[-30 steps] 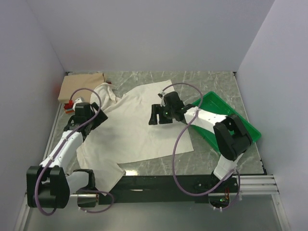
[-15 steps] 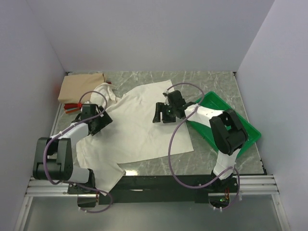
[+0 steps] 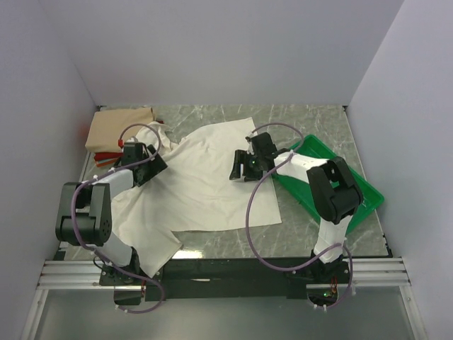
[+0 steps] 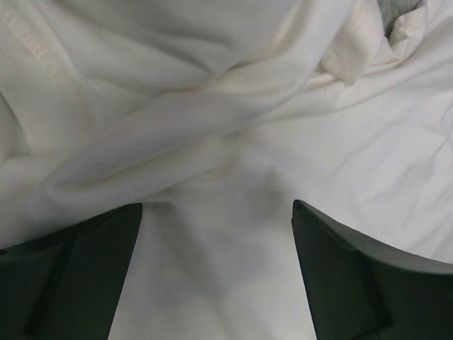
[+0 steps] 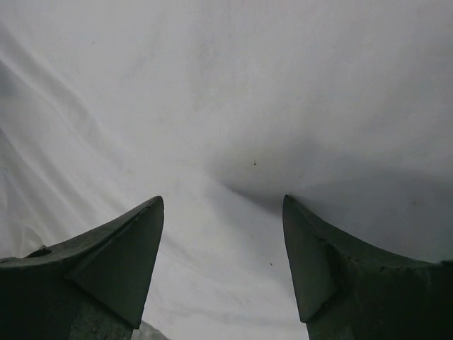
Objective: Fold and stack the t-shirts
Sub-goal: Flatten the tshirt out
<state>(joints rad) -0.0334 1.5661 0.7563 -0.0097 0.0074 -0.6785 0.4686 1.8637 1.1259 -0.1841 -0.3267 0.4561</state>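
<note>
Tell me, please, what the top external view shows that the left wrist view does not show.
Only the top external view shows the folded tan beige cotton shirt in the far left corner, a strip of red cloth beside it, the green rigid plastic tray and the right pincer. Only the left wrist view shows that the left pincer is open, and a rolled ridge of cloth with a stitched hem. Both show the large off-white cream cotton shirt under the arms.
</note>
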